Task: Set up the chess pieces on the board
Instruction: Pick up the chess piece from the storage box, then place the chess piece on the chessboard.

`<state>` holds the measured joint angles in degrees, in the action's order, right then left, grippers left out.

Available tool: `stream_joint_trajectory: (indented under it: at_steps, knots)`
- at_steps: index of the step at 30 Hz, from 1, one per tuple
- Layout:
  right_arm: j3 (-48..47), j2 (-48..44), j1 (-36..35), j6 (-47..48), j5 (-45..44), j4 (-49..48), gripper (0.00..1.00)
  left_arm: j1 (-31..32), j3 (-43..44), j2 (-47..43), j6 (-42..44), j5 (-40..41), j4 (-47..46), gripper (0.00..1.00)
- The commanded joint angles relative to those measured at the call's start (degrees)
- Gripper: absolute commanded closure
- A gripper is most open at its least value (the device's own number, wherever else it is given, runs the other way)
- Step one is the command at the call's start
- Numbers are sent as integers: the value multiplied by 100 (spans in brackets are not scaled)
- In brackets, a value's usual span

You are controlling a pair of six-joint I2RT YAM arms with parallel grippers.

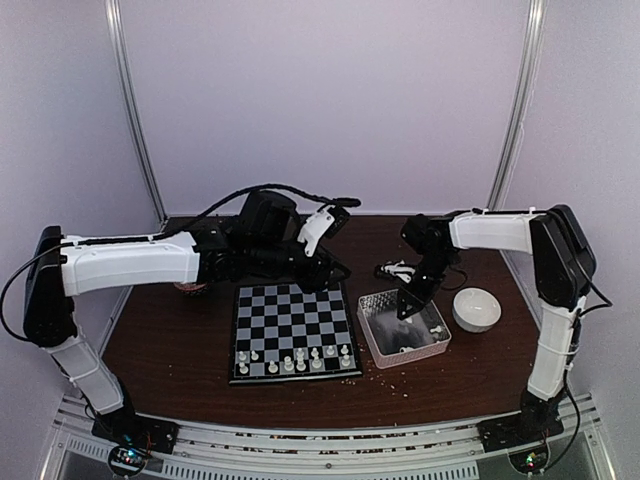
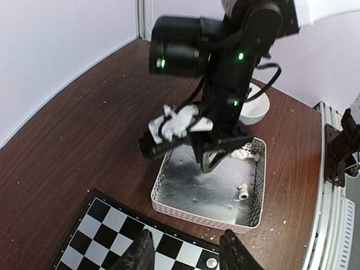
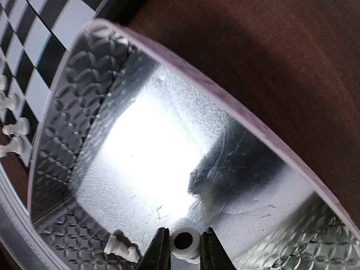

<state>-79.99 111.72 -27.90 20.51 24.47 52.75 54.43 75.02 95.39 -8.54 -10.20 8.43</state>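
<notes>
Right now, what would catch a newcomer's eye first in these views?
The right gripper dips into the pale pink tray right of the board, its fingers pinching a white chess piece. More white pieces line the board's near rows, while the left gripper hovers open over its far corner.

Brown table (image 1: 170, 352) carries the board (image 1: 290, 310), a tray (image 1: 405, 358) and a bowl (image 1: 477, 308).

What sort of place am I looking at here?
Probably a robotics test booth: left arm and right arm bolted to a metal rail, plain pale walls boxing in the table, a chessboard laid out.
</notes>
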Motion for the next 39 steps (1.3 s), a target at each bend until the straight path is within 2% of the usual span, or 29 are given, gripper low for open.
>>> stream_joint_trajectory:
  at_steps: [1, 3, 5, 9, 14, 17, 26, 39]
  knots:
    - [37, -971, 480, -616, 1851, -385, 91, 23, -698, -199, 261, 438, -2039, 58]
    - [187, -1327, 606, -913, 2395, -730, 91, 51, -1069, -129, 265, 684, -3183, 57]
    - [313, -1626, 763, -1602, 2922, -1331, 91, 152, -1414, 71, 306, 952, -4433, 57]
    - [894, -2080, 968, -3759, 3957, -3468, 91, 449, -1388, 724, 859, 1574, -6177, 58]
    - [1927, -2380, 993, -6795, 4289, -6869, 91, 706, -843, 1565, 1504, 2226, -7130, 62]
    - [2445, -2433, 988, -7963, 4258, -8483, 91, 800, -570, 1903, 1841, 2321, -7240, 63]
    - [2535, -2514, 980, -8355, 4243, -8998, 89, 902, -254, 2228, 2041, 2590, -7119, 67]
    - [2603, -2532, 860, -8300, 4199, -8983, 88, 894, 176, 2456, 2099, 2637, -6971, 75]
